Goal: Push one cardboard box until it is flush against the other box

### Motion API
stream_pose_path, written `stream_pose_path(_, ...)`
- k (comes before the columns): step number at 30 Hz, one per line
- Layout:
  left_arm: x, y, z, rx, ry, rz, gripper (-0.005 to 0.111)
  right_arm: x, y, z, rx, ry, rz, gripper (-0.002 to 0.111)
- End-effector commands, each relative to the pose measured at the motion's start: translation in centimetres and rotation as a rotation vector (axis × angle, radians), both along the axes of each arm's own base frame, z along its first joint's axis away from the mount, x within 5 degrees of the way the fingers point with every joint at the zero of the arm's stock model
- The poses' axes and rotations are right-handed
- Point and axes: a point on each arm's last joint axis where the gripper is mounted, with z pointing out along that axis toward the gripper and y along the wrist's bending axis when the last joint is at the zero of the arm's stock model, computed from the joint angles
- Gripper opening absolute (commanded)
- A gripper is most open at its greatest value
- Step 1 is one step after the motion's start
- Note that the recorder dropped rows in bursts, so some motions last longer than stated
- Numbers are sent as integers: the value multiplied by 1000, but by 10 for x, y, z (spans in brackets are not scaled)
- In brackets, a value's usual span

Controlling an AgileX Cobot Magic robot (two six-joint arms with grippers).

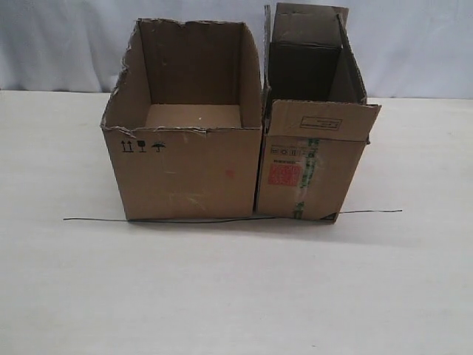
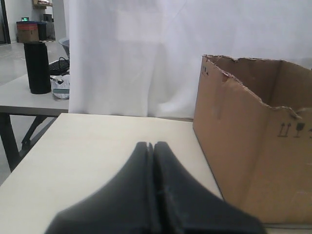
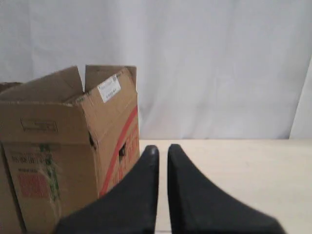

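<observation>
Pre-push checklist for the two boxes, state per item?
1. Left gripper closed for pushing: ok, the fingers meet.
2. Right gripper closed: not ok, a narrow gap shows between the fingers.
3. Arms clear of the boxes: ok, no arm shows near them in the exterior view.
4. Cardboard box flush against the other box: cannot tell. The side walls look together, but a dark seam runs between them.
5. Both boxes upright on the table: ok.
6. Thin dark strand along the boxes' front edges will not snag: cannot tell.
</observation>
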Motion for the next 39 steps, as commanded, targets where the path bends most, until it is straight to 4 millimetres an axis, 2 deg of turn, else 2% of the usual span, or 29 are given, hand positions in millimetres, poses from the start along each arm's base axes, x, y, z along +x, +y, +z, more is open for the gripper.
stream_pose_path(1,0,0,0,3,-5,4,0,3,1,-23,21,77,3,5)
stream_pose_path(8,0,0,0,3,-5,4,0,2,2,-24,-63,65,44,5)
stream_pose_path(17,0,0,0,3,-5,4,0,1,5,-24,2,78,99,5)
stream_pose_path(39,0,0,0,3,-5,4,0,1,5,-24,2,78,99,5)
